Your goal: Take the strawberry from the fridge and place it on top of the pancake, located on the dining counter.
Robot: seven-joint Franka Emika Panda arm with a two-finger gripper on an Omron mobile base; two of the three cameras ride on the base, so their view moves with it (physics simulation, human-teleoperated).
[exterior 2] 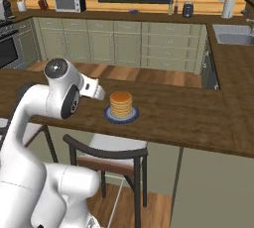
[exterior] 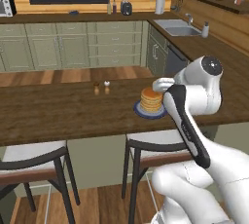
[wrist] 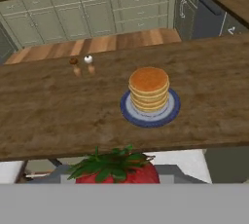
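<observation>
Looking along the hand view, the strawberry (wrist: pixel 116 168) sat at the bottom edge between the jaws, its green leafy cap facing the camera and its red body pointing away, so its long axis seemed to run roughly along the gripper's own line; the jaws appeared to be pinching it, though the fingertips themselves were hidden behind the fruit. Ahead of and beyond the fruit lay the pancake (wrist: pixel 149 90), a short upright stack on a blue-grey plate (wrist: pixel 168 115), resting on the dining counter (wrist: pixel 58 116) a little back from its near edge. In the right base view the arm's hand (exterior 2: pixel 93 88) hung beside the stack, just short of it. Judging by this, the coming move needed a forward reach, carrying the strawberry over the stack's flat top.
</observation>
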